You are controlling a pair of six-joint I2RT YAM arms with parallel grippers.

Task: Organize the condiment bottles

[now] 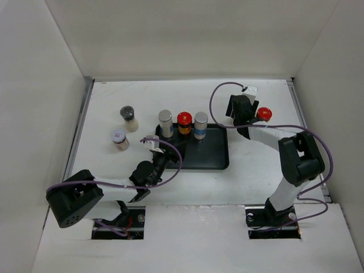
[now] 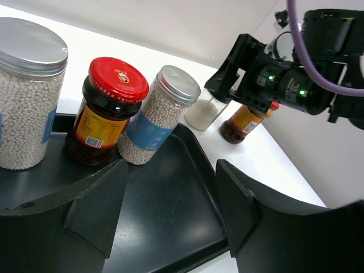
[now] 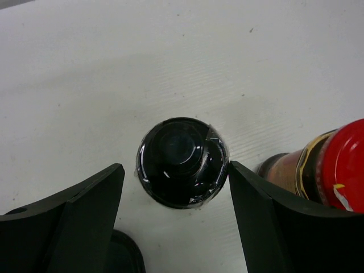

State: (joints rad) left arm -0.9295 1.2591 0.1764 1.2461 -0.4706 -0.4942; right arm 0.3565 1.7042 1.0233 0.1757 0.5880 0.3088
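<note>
Right wrist | right jaws wide, straddling black-capped jar [image 3: 181, 162] | left jaws parted, empty, above tray [image 2: 170, 216]

The top external camera looks down from high above and behind the arms and takes in the whole table [image 1: 114, 102]. The left wrist camera sits low and close over the black tray [image 2: 170, 222], facing across to the right arm [image 2: 296, 79]. The right wrist camera looks straight down, very near, on a black-capped jar [image 3: 182, 162]. All three views share the red-capped bottle [image 1: 263, 114] beside it.
</note>
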